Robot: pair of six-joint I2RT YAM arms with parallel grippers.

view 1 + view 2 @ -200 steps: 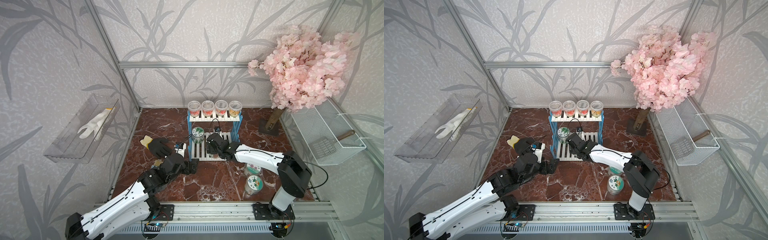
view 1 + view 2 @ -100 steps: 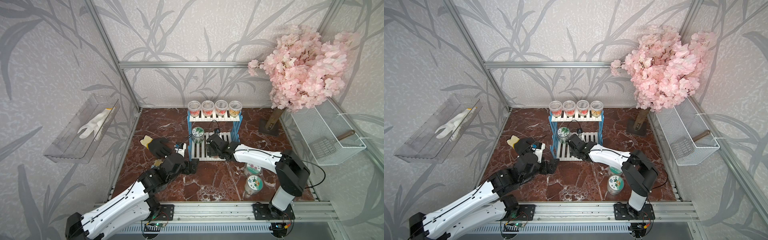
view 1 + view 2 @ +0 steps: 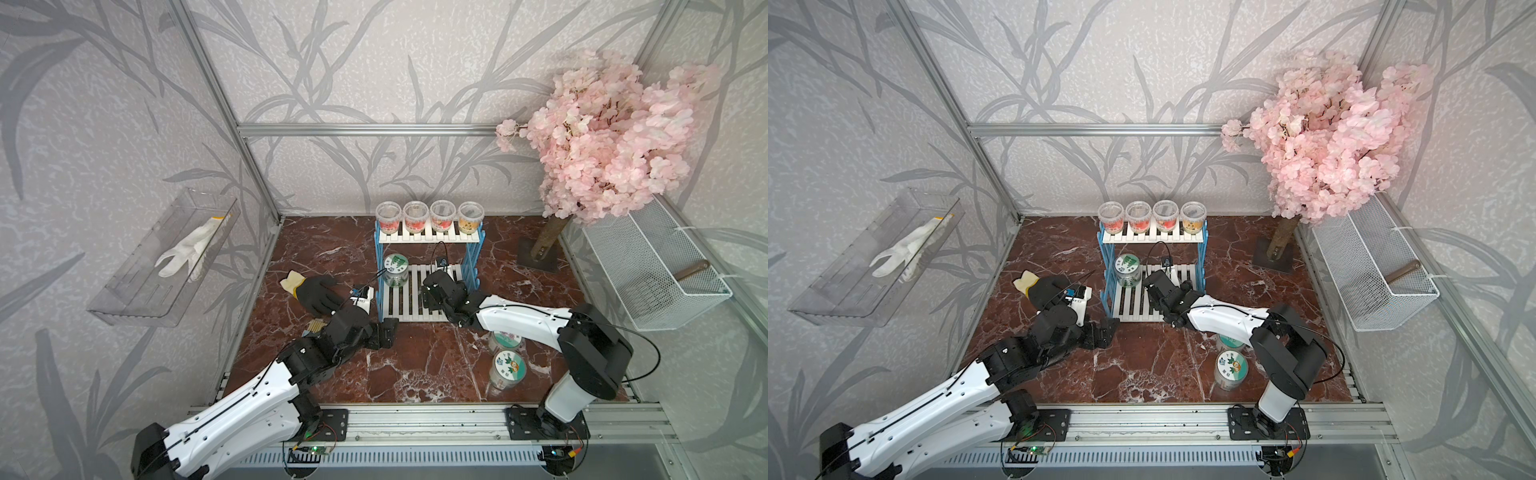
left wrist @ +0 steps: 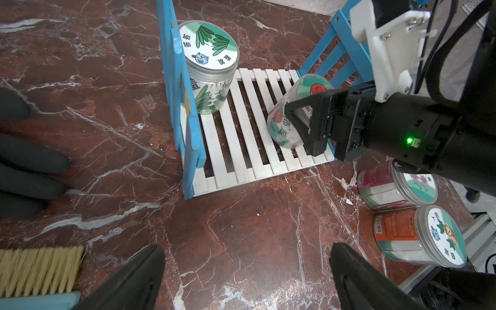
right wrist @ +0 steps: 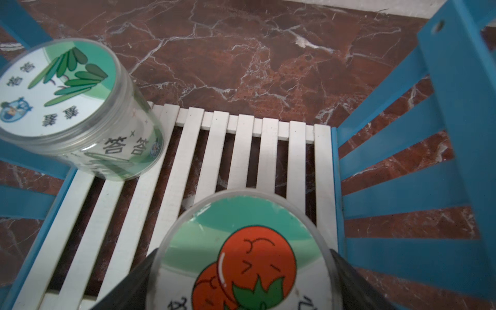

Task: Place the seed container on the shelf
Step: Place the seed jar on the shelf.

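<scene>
Marble desk (image 3: 415, 365), leafy walls (image 3: 374, 62); our right claw (image 4: 299, 130) still gripped the seed container (image 5: 241, 241) at the shelf's (image 4: 188, 120) three o'clock; left claw (image 4: 247, 249) gaped.

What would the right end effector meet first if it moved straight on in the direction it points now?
Probably the lower slats of the shelf: the right end effector holds the tomato jar tilted over them, pointing down and forward. Whether the jar touches already is unclear.

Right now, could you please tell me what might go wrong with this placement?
The tomato jar sits tilted in the right tool; released like this, it may topple or roll on the shelf. It is also close to the blue side frame, so a nudge could shift the shelf.
</scene>
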